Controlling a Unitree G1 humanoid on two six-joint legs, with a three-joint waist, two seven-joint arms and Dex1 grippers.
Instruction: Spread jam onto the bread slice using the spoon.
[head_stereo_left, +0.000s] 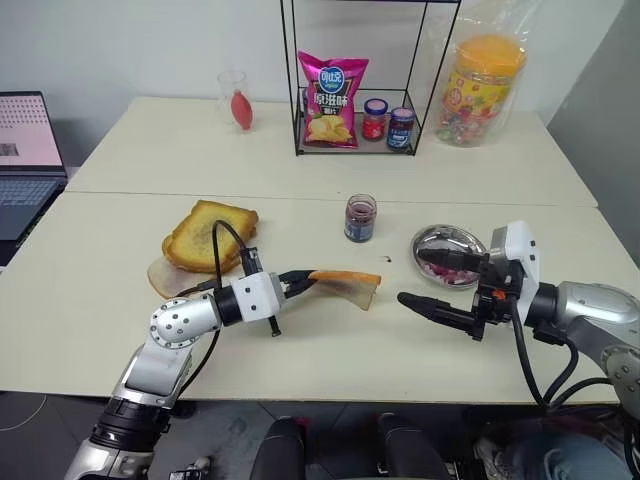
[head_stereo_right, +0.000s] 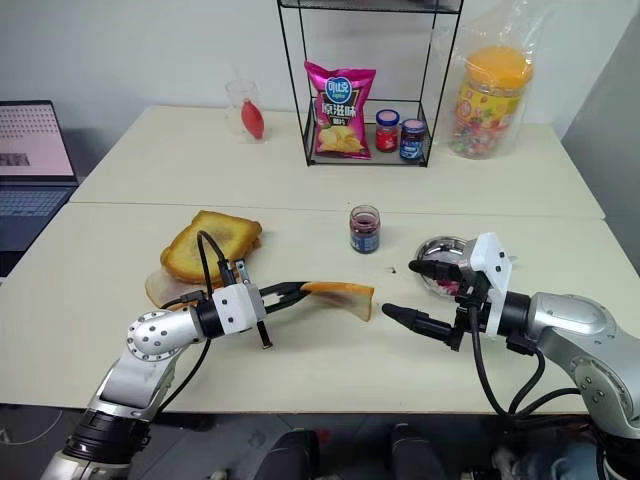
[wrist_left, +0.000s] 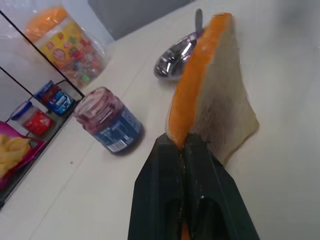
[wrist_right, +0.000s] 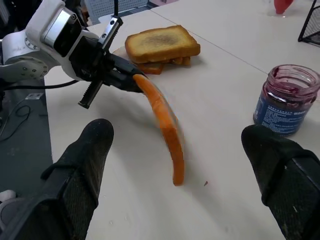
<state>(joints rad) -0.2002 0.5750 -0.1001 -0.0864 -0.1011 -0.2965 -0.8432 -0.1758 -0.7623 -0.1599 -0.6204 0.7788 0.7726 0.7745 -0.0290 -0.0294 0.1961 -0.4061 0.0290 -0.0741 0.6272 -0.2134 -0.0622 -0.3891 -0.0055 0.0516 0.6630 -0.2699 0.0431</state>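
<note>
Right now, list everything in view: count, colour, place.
bread slice: one, pale with orange crust, held off the table in front of the jam jar
toasted slices: a stack, golden brown, table's left part
jam jar: one, open, dark purple, blue label, table centre
metal bowl: one, silver, right of the jar
spoon: one, silver, handle at the bowl
wire rack: one, black, far table
chip bag: one, pink, in the rack
small jars: two, blue lids, in the rack
candy tub: one, orange lid, right of the rack
plastic cup: one, clear, red inside, left of the rack
laptop: one, far left
left hand: shut on the bread slice
right hand: open, right of the bread slice
</note>
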